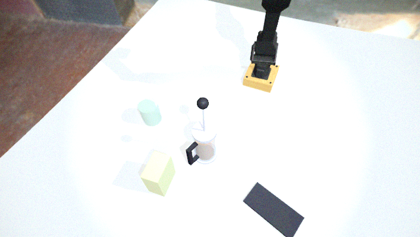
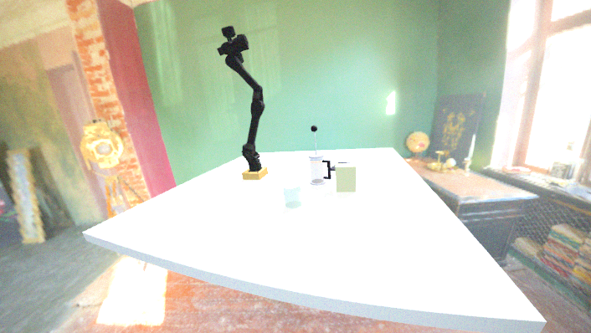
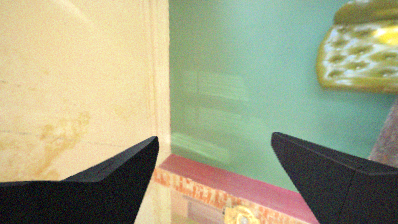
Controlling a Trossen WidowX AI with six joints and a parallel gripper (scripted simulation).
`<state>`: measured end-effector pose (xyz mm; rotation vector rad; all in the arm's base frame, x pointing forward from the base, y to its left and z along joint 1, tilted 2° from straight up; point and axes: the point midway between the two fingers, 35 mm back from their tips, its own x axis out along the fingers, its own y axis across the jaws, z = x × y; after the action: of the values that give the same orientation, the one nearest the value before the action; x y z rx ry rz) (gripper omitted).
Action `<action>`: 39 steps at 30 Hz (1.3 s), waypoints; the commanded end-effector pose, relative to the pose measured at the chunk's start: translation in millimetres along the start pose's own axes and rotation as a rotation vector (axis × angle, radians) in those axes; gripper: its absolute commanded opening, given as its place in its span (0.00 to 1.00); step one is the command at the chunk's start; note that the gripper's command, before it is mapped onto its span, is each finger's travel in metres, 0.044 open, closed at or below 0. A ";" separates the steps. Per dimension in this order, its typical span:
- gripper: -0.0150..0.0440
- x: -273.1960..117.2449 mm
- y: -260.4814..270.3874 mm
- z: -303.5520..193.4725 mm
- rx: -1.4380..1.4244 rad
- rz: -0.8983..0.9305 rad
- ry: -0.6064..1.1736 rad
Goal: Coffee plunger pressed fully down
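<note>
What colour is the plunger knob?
Black knob, clearest in the top view.

mint cup (image 1: pixel 149 112) upright | yellow box (image 1: pixel 158 172) (standing) | dark slab (image 1: pixel 273 209) flat

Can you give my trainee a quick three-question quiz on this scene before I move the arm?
1. True or false: the gripper is open and holds nothing.
2. Where is the plunger knob? A) pushed down to the lid B) raised high above the press C) between the fingers
3. Which object stands nearest the press handle?

Key: 1 true. 2 B. 3 the pale yellow box.
</note>
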<state>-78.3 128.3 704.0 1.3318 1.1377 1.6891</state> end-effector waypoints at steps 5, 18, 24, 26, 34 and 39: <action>1.00 -5.1 4.9 -19.5 -0.005 0.038 0.094; 1.00 -88.2 39.8 -122.7 0.002 0.352 0.651; 1.00 -159.2 55.8 -150.3 0.002 0.552 0.923; 1.00 -185.7 59.4 -154.0 0.009 0.622 1.012; 1.00 -294.0 68.9 -136.4 0.107 0.921 1.348; 1.00 -349.9 64.4 -102.9 0.163 1.121 1.512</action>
<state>-123.9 -216.4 637.8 0.5598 1.2738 3.6381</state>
